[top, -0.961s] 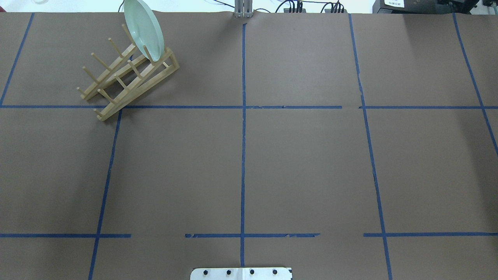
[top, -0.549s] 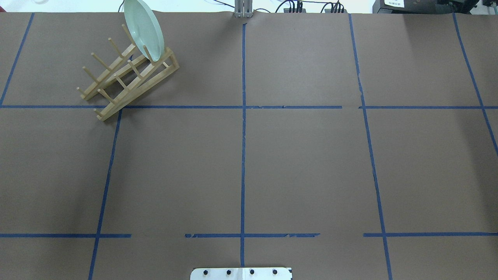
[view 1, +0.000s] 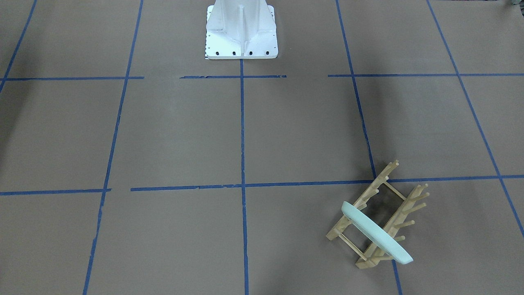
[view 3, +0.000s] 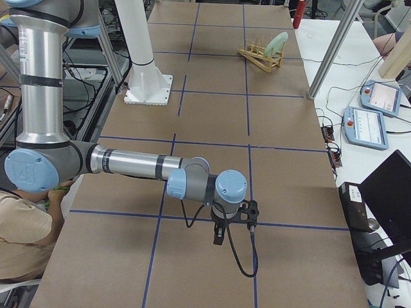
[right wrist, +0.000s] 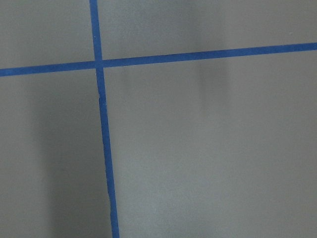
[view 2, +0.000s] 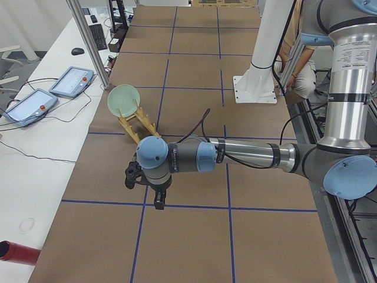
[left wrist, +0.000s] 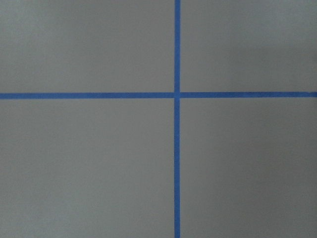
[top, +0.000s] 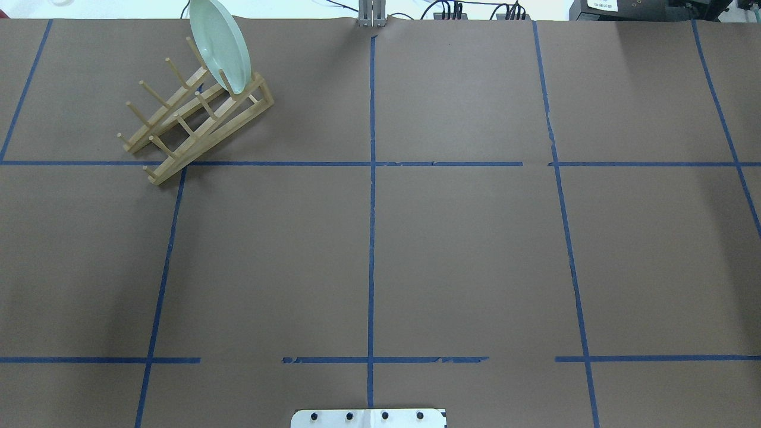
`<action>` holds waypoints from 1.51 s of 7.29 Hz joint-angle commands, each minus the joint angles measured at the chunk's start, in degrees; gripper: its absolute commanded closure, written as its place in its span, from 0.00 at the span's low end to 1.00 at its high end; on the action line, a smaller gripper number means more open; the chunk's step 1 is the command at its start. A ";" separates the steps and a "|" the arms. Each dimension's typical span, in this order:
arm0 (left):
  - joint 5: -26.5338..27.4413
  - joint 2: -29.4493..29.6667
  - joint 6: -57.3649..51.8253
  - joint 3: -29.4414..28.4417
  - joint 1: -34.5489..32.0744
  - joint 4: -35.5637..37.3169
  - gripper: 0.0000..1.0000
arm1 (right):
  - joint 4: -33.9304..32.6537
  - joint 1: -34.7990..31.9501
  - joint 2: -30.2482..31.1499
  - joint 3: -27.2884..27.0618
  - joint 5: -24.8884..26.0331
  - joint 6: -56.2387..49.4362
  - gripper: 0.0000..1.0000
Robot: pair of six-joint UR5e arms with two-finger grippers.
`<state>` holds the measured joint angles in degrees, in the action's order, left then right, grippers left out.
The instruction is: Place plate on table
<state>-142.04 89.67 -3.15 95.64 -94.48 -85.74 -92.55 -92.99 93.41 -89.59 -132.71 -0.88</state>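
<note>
Neither hand shows in my overhead or front cameras. I catch the left hand (view 2: 156, 199) only in the left side view and the right hand (view 3: 219, 234) only in the right side view. Each hangs above the worktop (top: 464, 255) at its own end, and from those angles I cannot tell whether the fingers are spread or pressed together. Both wrist cameras give me only brown paper and crossing blue tape lines (left wrist: 177, 148). The plate (top: 221, 47) has its top edge cut off at the overhead frame's far border. Against the overhead shot half a second ago, nothing has shifted. The plate is smooth, pale mint and round with a raised rim. It stands on edge, leaning in the far-end slot of the light wooden peg rack (top: 196, 122), at the far left of the worktop. The white metal robot base (view 1: 241, 32) sits at the near middle edge.
</note>
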 commanded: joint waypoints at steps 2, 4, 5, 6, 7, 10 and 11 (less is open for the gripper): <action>-11.77 2.86 30.80 -3.95 5.18 -21.83 0.00 | 0.00 0.00 0.02 0.03 0.00 0.00 0.00; -11.16 5.94 52.03 -7.64 7.27 -40.47 0.00 | 0.00 0.00 0.02 0.03 0.00 0.00 0.00; -11.15 9.26 59.07 -9.93 7.98 -44.74 0.00 | 0.00 0.00 0.02 0.03 0.00 0.00 0.00; -8.28 14.16 68.01 -10.04 11.04 -45.56 0.00 | 0.00 0.00 0.02 0.03 0.00 0.00 0.00; -2.51 17.96 73.32 -10.39 15.33 -46.09 0.00 | 0.00 0.00 0.02 0.03 0.00 0.00 0.00; 11.14 24.04 97.79 -16.15 24.06 -65.08 0.00 | 0.00 0.00 0.02 0.03 0.00 0.00 0.00; 19.44 25.36 107.21 -17.84 26.86 -71.35 0.00 | 0.00 0.00 0.02 0.03 0.00 0.00 0.00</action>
<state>-130.59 112.98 92.40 80.44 -70.53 -148.77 -92.55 -92.99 93.43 -89.58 -132.72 -0.88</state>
